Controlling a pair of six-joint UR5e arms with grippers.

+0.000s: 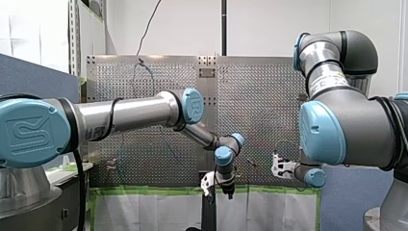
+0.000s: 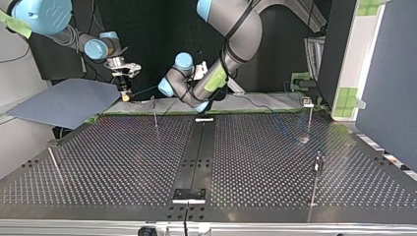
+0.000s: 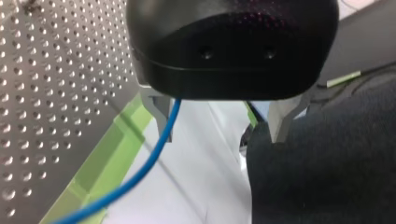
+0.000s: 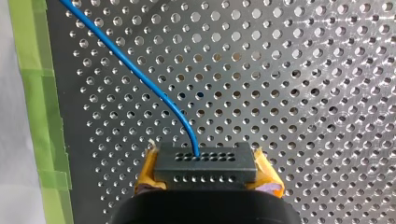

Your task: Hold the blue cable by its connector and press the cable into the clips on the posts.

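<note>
Blue cable (image 4: 140, 77), connector (image 4: 205, 164) tight between right fingers (image 4: 146, 173); left fingers (image 3: 159, 112) wide, cable partly hidden.

The perforated table (image 2: 113, 162) is dark metal, split down its middle by a plain black strip (image 2: 200, 147). In the top view, green tape (image 2: 142, 113) runs along its far edge. Thin posts (image 2: 155, 115) stand on it: one near the tape, a second post (image 2: 309, 123) far right, a third post (image 2: 315, 184) nearer on the right, and a fourth post (image 2: 55, 164) at the left.

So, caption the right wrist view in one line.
Right hand grips the black connector, blue cable arcing away over the perforated table.
</note>
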